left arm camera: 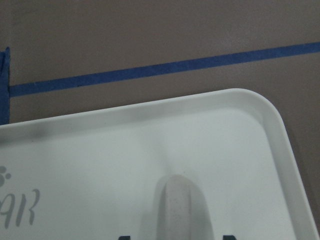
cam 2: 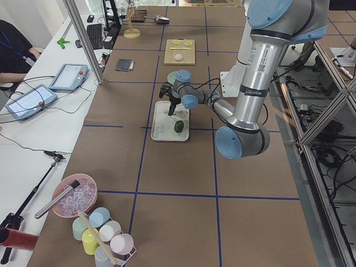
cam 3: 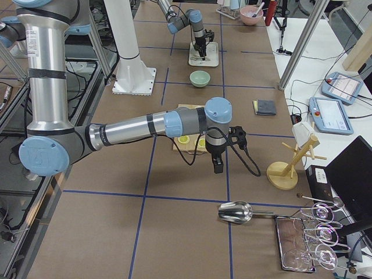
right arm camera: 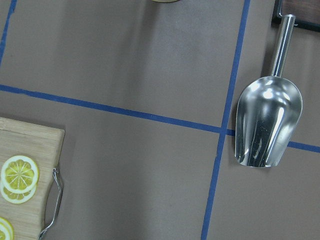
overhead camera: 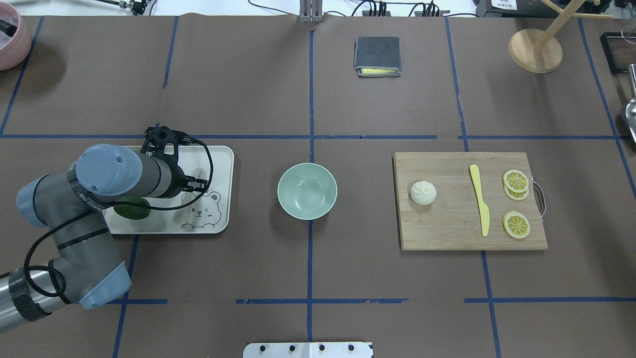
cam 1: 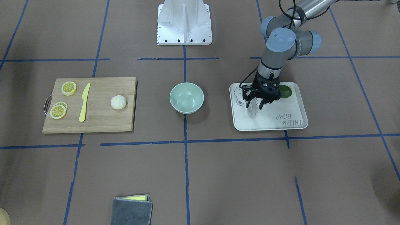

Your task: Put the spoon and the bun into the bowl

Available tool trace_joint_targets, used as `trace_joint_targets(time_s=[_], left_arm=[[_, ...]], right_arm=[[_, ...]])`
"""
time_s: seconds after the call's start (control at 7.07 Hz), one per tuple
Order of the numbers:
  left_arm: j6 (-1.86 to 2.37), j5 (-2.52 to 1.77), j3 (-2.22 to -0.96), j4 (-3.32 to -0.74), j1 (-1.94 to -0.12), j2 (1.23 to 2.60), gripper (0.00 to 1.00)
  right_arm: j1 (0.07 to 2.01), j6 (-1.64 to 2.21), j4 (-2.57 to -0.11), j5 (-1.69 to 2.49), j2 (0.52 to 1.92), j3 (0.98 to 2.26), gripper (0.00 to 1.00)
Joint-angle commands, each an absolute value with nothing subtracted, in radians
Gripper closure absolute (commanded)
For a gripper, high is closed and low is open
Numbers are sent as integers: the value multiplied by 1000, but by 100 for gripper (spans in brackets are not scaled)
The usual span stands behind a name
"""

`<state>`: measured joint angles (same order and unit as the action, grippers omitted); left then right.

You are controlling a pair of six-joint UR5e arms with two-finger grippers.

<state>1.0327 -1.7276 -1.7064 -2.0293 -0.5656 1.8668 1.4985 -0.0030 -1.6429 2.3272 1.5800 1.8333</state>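
Here we see the left gripper [cam 1: 255,105] low over the bear-print tray [cam 1: 297,107], its fingers spread on either side of the spoon [cam 1: 252,113] lying there. The bun [cam 1: 118,102] sits on the cutting board [cam 1: 100,122], and the bowl [cam 1: 187,97] stands on the worktop [cam 1: 218,172] between board and tray. Whether the right gripper [cam 3: 218,165] is spread or pressed together, we cannot tell.

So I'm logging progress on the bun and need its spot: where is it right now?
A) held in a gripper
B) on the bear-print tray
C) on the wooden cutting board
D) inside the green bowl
C: the bun sits on the wooden cutting board, left of the yellow knife in the overhead view, and the bowl holds nothing.
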Motion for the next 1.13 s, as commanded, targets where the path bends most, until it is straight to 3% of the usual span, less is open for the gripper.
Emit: trace_joint_targets(time_s=[0.0,0.14,0.57,0.99], left_arm=[[1035,-1729,-1709,-2031,-565,1867,95],[1043,-1727,-1709,-2031,-565,1867,100],[1182,-1729,-1756,-2023,-565,1891,100],[1637,-1634,-1732,-1856,-557,2070,100]], right_arm=[[1499,-3,-1643,2327,1580,1833,0],[1497,-3,-1643,2327,1580,1832,0],[1499,-3,-1643,2327,1580,1833,0],[1499,-3,-1643,2327,1582,1833,0]])
